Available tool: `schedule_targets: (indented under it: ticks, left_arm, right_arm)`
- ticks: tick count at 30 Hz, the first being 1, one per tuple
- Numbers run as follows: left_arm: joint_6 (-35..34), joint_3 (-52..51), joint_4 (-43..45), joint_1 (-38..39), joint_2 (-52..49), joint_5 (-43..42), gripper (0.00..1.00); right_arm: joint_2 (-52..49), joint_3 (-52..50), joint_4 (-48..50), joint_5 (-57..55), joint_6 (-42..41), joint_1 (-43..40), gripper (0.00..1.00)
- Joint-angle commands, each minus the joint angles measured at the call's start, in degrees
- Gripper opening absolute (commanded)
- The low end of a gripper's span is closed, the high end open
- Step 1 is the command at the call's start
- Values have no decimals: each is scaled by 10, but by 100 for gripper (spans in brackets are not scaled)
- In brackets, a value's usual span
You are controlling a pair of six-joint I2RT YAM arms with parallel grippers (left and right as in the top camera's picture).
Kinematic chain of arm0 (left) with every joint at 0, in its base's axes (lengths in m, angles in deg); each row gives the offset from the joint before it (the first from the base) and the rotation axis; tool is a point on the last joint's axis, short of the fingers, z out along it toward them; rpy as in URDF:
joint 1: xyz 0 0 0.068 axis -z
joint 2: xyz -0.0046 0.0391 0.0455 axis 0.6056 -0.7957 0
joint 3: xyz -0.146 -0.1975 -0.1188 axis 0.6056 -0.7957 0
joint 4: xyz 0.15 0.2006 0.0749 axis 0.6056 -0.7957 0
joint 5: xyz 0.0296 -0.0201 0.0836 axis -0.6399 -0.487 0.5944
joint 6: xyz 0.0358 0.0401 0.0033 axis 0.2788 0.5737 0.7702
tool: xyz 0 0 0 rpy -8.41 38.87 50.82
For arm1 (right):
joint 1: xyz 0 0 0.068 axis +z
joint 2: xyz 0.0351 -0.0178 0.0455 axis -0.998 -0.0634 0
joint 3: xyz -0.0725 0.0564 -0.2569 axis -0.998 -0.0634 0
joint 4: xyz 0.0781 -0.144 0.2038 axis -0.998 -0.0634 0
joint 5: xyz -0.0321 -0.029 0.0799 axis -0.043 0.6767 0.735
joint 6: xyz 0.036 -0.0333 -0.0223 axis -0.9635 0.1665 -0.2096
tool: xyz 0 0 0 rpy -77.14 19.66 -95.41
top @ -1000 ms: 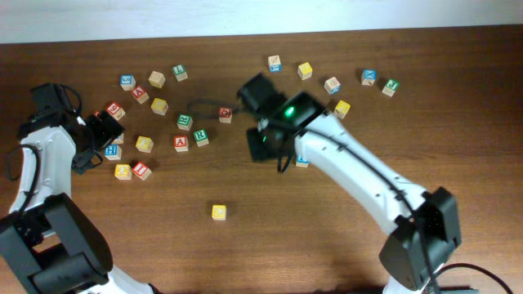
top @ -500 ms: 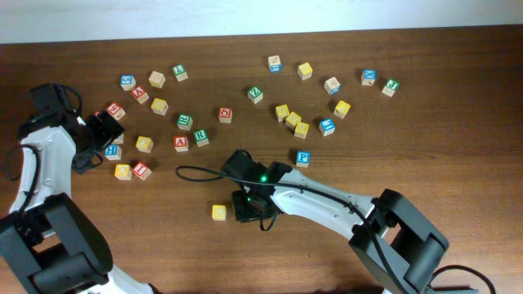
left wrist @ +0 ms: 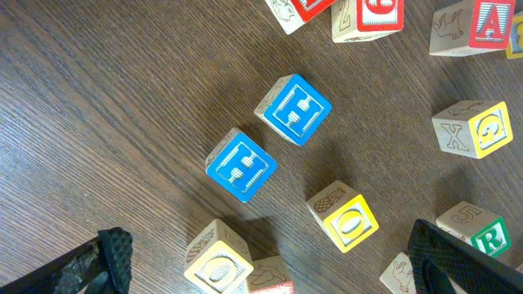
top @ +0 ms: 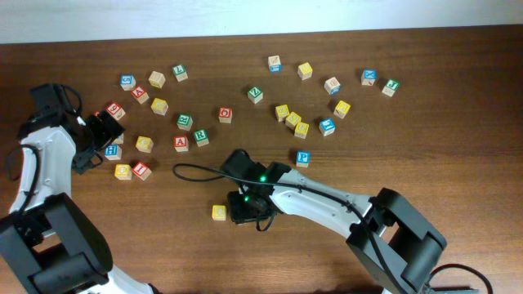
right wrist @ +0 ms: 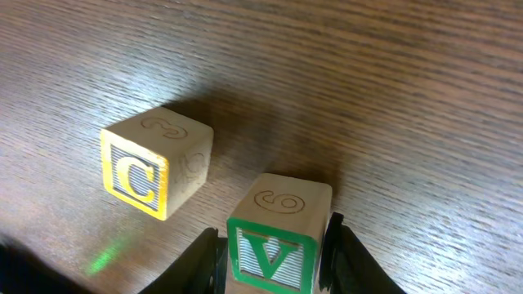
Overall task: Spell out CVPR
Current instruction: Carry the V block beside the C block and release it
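One C cube (right wrist: 155, 171), one V cube (right wrist: 278, 245) just beside it; right gripper (right wrist: 272, 253) flanks the V cube, can't tell if clamped. One P cube (top: 302, 158), one R cube (left wrist: 482, 235). Left gripper (left wrist: 265, 245) spread wide.

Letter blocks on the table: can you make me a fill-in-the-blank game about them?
1. The green-lettered block between the right tool's fingers shows the letter ____.
2. The yellow block beside it shows the letter ____.
3. The left tool is wide ____ and holds nothing.

Missing words: V; C; open.
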Motion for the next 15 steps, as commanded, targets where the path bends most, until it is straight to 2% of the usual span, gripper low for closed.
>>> schedule_targets:
  ticks: [1, 4, 12, 15]
  left_arm:
    - [-7, -2, 1, 0, -5, -4, 99]
    - [-7, -2, 1, 0, -5, -4, 99]
    - [-7, -2, 1, 0, -5, -4, 99]
    - [-7, -2, 1, 0, -5, -4, 99]
  right_arm:
    - [-8, 10, 3, -16, 2, -1, 30]
    - [-8, 10, 3, -31, -6, -19, 27]
    - [-8, 11, 7, -13, -10, -30, 27]
    - [-8, 10, -12, -14, -40, -30, 27]
